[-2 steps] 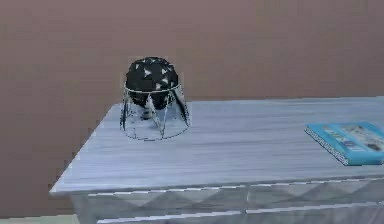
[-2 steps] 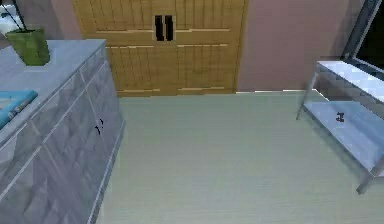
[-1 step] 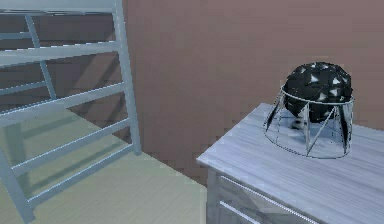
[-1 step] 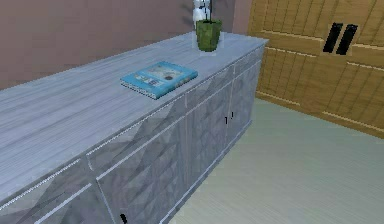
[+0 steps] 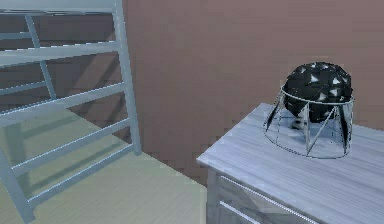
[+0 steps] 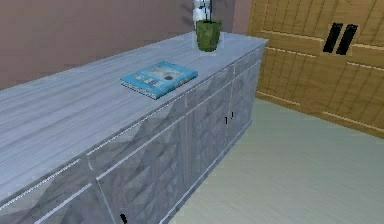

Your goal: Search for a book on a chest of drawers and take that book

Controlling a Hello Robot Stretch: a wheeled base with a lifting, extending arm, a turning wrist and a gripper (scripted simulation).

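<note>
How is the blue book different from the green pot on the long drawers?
The book lies flat; the pot stands upright. The book is blue and rectangular; the pot is green and round. The book sits near the middle of the top; the pot is at the end by the wooden door. Both rest on the same grey chest.

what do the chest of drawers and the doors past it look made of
Chest of drawers: probably wood with a pale grey, matte washed finish; streaky grain runs along the top, and the fronts have a faceted pattern. Doors: likely varnished yellow-brown wood, with plank lines and raised panels.
</note>
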